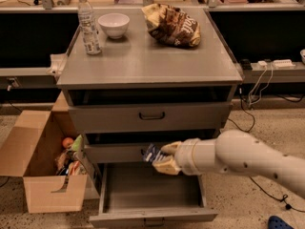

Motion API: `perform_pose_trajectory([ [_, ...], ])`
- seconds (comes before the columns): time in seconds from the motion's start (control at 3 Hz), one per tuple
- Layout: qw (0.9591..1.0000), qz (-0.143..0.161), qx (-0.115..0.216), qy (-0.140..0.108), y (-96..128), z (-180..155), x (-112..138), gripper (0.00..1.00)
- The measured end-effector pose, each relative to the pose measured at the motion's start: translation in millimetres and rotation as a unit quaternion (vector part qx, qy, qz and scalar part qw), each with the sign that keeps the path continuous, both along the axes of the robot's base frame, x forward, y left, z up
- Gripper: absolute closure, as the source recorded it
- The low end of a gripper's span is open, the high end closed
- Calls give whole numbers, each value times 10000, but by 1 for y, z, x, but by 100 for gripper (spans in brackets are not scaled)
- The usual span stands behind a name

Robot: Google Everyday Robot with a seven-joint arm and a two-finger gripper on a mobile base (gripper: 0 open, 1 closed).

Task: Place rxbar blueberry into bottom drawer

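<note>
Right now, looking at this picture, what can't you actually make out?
- Camera view: lettering on the rxbar blueberry is too small to read; the end effector, gripping it above the open bottom drawer, covers its right end.
- The middle drawer handle is mostly hidden behind the bar.
- The arm is cut off by the right edge.
- The cardboard box contents are too jumbled to name.

Speckled floor [281,128]. Grey drawer cabinet [143,66] at centre, dark counters [28,37] behind under warm light. Open cardboard box [43,194] lower left, cables [257,85] at right. Gripper [159,160] at lower centre, clasping rxbar blueberry [151,152].
</note>
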State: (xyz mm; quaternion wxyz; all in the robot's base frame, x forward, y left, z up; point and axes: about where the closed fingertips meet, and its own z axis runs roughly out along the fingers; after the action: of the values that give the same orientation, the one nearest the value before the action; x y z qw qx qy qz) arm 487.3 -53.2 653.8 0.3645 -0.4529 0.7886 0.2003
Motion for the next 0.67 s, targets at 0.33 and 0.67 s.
perform_pose_trajectory([
  [0.33,9997,-62,18,218,2,-34,-16,100],
  [0.67,9998,-39,12,172,2,-27,-13,100],
])
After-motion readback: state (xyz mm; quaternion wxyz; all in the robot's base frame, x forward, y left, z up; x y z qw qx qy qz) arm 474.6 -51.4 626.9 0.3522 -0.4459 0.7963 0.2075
